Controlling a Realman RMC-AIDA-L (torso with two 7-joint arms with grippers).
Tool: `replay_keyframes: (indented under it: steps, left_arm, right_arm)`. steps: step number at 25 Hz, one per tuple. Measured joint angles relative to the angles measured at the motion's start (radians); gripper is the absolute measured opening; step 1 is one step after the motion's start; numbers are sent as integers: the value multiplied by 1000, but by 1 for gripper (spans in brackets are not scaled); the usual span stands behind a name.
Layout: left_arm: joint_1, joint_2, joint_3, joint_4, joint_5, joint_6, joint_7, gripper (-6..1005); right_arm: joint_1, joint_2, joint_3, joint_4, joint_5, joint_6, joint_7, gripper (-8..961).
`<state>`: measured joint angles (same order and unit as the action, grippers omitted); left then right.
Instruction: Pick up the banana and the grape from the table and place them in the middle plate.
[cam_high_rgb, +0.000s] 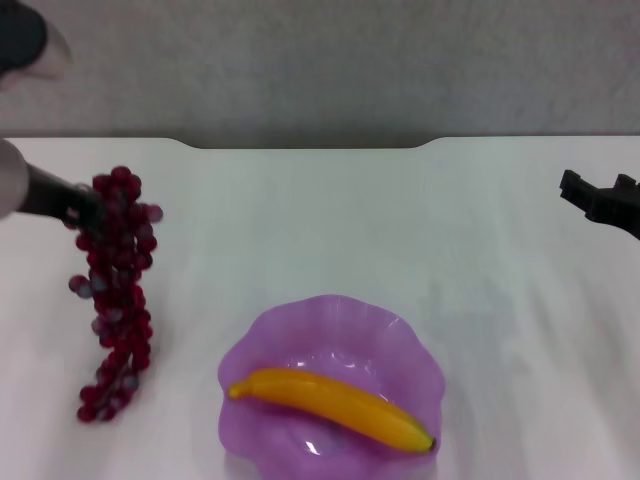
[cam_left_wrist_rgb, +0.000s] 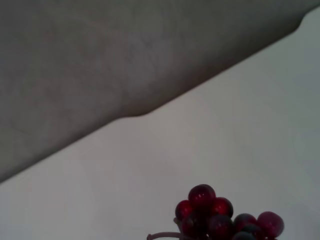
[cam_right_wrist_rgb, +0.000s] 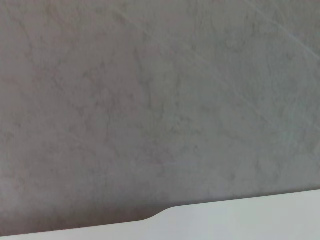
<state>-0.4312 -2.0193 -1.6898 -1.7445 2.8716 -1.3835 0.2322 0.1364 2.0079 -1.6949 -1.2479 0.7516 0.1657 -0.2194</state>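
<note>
Banana (cam_high_rgb: 333, 403) lies across my purple plate (cam_high_rgb: 400, 335) in the head view, while the grape bunch (cam_high_rgb: 113, 290) hangs left of the plate from my left gripper (cam_high_rgb: 85, 208), closed on its top end, lower grapes near the table (cam_high_rgb: 400, 220); my right gripper (cam_high_rgb: 600, 195) hovers at the right edge, fingers' spread unclear. Left wrist view: top grapes (cam_left_wrist_rgb: 220, 217) over white tabletop (cam_left_wrist_rgb: 210, 145). Right wrist view: only the table's far edge (cam_right_wrist_rgb: 250, 220).

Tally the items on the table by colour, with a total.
Yellow: 1, the smooth curved yellow banana, lying in the plate.
Dark red-purple: 1, the long bunch of small grapes, its top end at the left gripper.
Translucent purple: 1, the scalloped shallow plate.
Total: 3
</note>
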Motion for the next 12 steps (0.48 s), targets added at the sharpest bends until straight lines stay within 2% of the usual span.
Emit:
replay_keyframes:
  steps: [12]
  left_arm:
    - [-8,-4,-117,-238,0,-119,56,65]
  right_arm:
    - [3,0,-1,11,0,0,0,742]
